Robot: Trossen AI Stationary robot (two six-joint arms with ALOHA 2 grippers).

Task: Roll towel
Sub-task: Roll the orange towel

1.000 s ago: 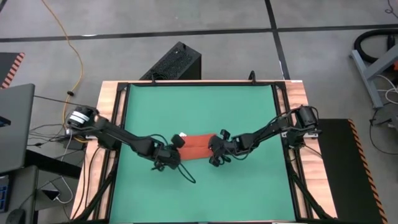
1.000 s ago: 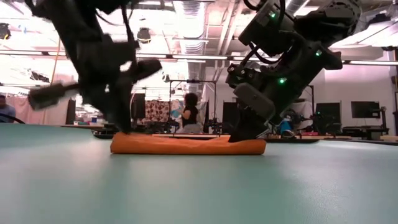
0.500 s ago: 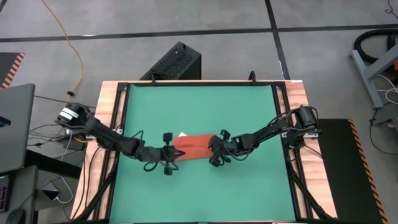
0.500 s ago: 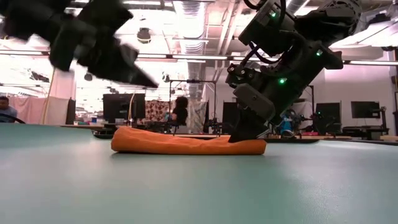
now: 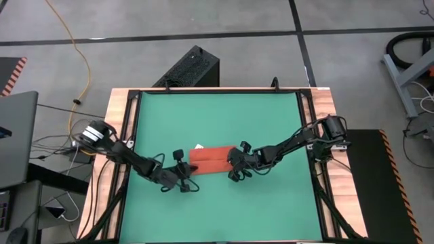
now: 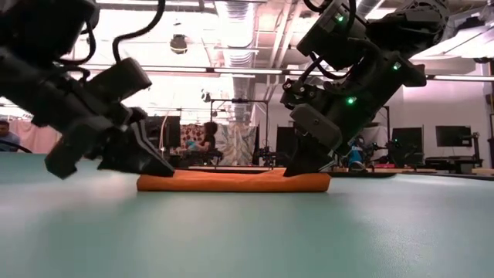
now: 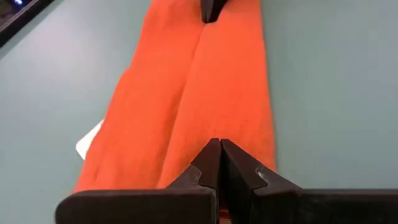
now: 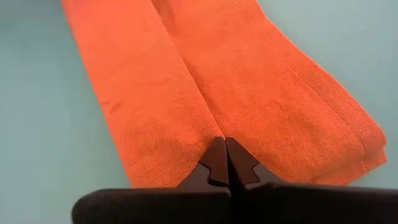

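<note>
High view: the towel (image 5: 211,161) lies near the middle of the green table (image 5: 217,115), a touch toward the near edge — a short orange-red strip running left to right, folded lengthwise with a crease down the middle, not rolled into a cylinder. In the low view it (image 6: 231,181) sits flat and low on the mat, ends rounded. A small white tag (image 5: 200,146) pokes out at its far edge near the left end; my left wrist view catches the same tag (image 7: 90,140) as a pale corner. No writing readable on it — too small.

My right gripper (image 5: 235,163) is at the towel's right end, jaws together, tips pressed down on the cloth at the crease (image 8: 225,154); nothing clamped between them as far as I can tell. My left gripper (image 5: 188,173) is at the left end, jaws together too, tips (image 7: 219,155) over the cloth's end on the near side of the crease; touching or just above, I can't tell. In the low view it (image 6: 147,154) hangs tilted just beside the towel's left end.

Hidden bits: my own arms cover both towel ends from above, and the low view shows only one long side. Beyond the table the room is cluttered and blurred, a person (image 6: 207,143) far off, hard to make out.
</note>
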